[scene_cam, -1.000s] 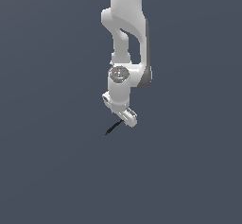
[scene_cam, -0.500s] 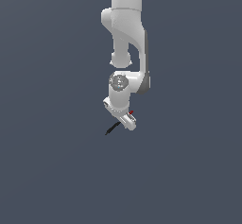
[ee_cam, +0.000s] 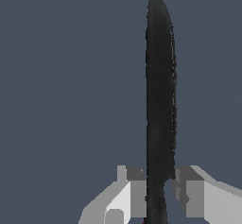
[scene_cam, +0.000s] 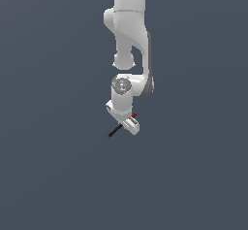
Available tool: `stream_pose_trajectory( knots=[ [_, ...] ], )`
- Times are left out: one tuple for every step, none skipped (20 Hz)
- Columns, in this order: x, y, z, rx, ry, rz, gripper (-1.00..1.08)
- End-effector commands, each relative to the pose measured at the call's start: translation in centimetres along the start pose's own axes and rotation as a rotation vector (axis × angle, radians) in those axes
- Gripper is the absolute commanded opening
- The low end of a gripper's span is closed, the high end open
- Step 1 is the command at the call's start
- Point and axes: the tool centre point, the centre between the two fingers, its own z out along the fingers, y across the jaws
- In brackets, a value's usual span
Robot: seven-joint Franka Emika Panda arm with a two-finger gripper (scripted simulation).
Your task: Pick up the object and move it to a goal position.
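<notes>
The object (scene_cam: 115, 131) is a knife whose black end pokes out toward the exterior view's left, while its red tip (scene_cam: 134, 115) shows on the other side of the hand. My gripper (scene_cam: 127, 123) hangs from the white arm and is shut on the object near its middle. In the wrist view the black length of the object (ee_cam: 160, 100) runs straight away from the camera. Both fingers (ee_cam: 134, 190) press against it from either side of my gripper (ee_cam: 158, 192). A trace of red shows at the picture's edge between them.
A plain dark grey-blue surface (scene_cam: 53, 175) fills both views. Nothing else shows on it. The white arm (scene_cam: 128, 35) comes down from the top of the exterior view.
Over the last second the wrist has sunk a little. The red tip has come into sight beside the hand. The black end has barely shifted.
</notes>
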Motion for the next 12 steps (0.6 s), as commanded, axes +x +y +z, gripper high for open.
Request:
stream_pose_trajectory(
  knots=[
    [-0.1, 0.0, 0.2, -0.001, -0.002, -0.002, -1.0],
    [-0.1, 0.0, 0.2, -0.001, -0.002, -0.002, -1.0],
    [-0.1, 0.0, 0.2, -0.001, -0.002, -0.002, -1.0],
    [0.0, 0.0, 0.0, 0.0, 0.0, -0.001, -1.0],
    [0.0, -0.1, 0.0, 0.0, 0.0, -0.001, -1.0],
    [0.0, -0.1, 0.0, 0.0, 0.0, -0.001, -1.0],
    [0.0, -0.3, 0.0, 0.0, 0.0, -0.001, -1.0],
    [0.0, -0.4, 0.0, 0.0, 0.0, -0.001, -1.0],
    [0.0, -0.6, 0.0, 0.0, 0.0, -0.001, -1.0],
    [0.0, -0.9, 0.0, 0.0, 0.0, -0.001, -1.0],
    [0.0, -1.2, 0.0, 0.0, 0.0, -0.001, -1.0],
    [0.0, -1.6, 0.0, 0.0, 0.0, -0.001, -1.0]
  ],
)
